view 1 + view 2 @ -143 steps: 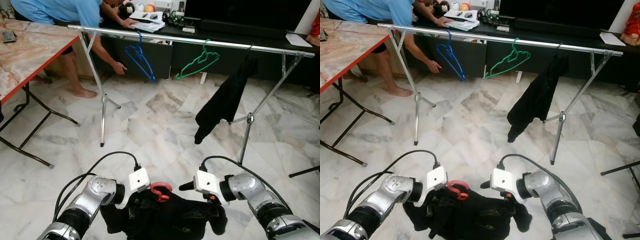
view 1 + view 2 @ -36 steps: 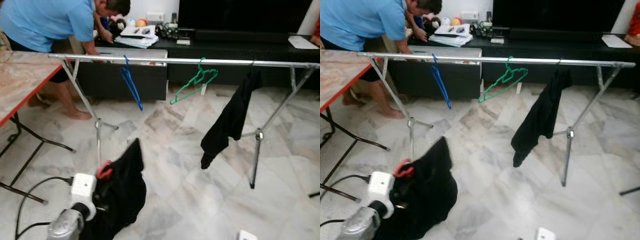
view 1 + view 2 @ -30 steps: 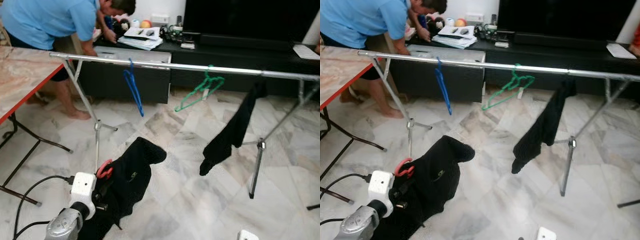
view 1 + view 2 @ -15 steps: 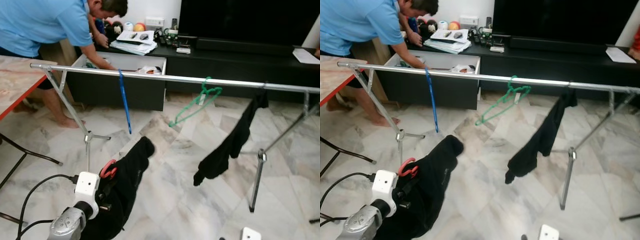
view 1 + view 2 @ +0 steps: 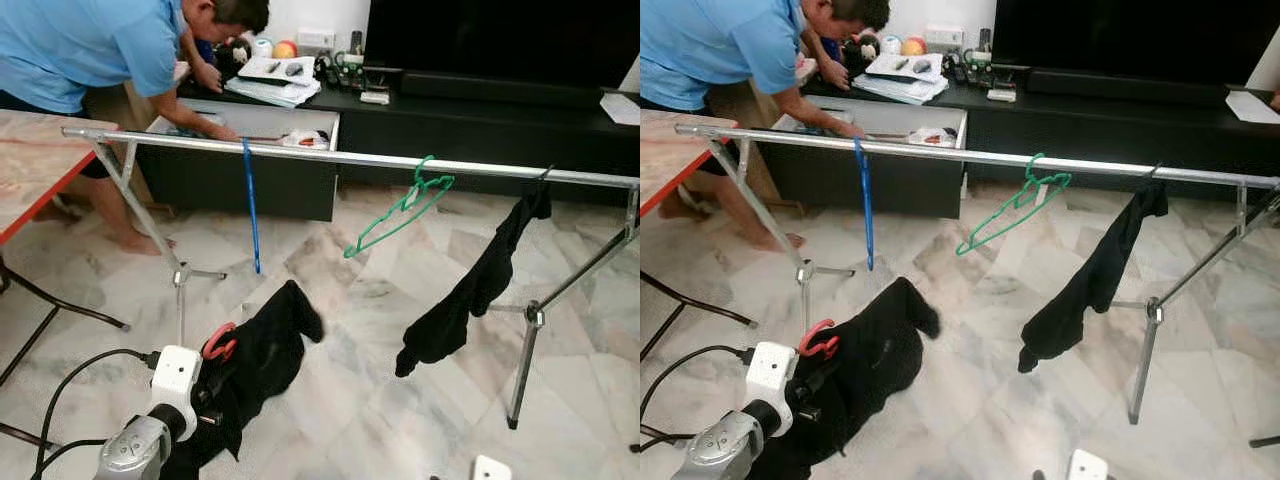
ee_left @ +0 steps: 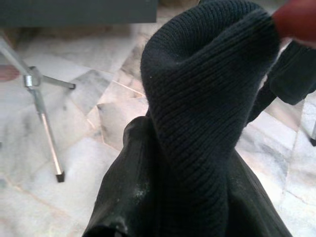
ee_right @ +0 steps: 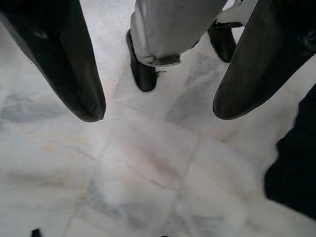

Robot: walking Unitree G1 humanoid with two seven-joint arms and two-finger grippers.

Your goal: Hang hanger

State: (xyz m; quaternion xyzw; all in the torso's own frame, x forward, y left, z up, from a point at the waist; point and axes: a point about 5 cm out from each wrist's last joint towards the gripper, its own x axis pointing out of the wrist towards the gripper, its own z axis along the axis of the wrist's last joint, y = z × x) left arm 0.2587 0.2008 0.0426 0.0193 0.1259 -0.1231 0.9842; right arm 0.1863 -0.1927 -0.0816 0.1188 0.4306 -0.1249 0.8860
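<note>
Two hangers were already on the silver rail (image 5: 400, 160) that crossed the room ahead of the robot: a blue hanger (image 5: 251, 205) toward eleven o'clock, turned edge-on, and a green hanger (image 5: 400, 208) near twelve, tilted. Further along, toward two o'clock, a black garment (image 5: 470, 290) drooped from the same rail. Beyond it, a person in a blue shirt (image 5: 90, 45) bent over an open drawer (image 5: 250, 130) of the dark TV cabinet (image 5: 480, 110), and a marble-topped table (image 5: 30, 160) stood at nine o'clock.

Low at seven o'clock, the left gripper (image 5: 205, 385) held up the red hanger (image 5: 219, 342), its hook poking out above a black knit sweater (image 5: 262, 355) that trailed toward the rail's near leg (image 5: 180, 300). That sweater swamped the left wrist view (only a blurred red hint at one corner), so I could not tell how the fingers sat.

Right gripper (image 7: 158, 116) was moving, fingers (image 7: 74, 74) spread apart over bare marble floor (image 7: 148, 187), the robot's own foot (image 7: 143, 74) beyond them.
</note>
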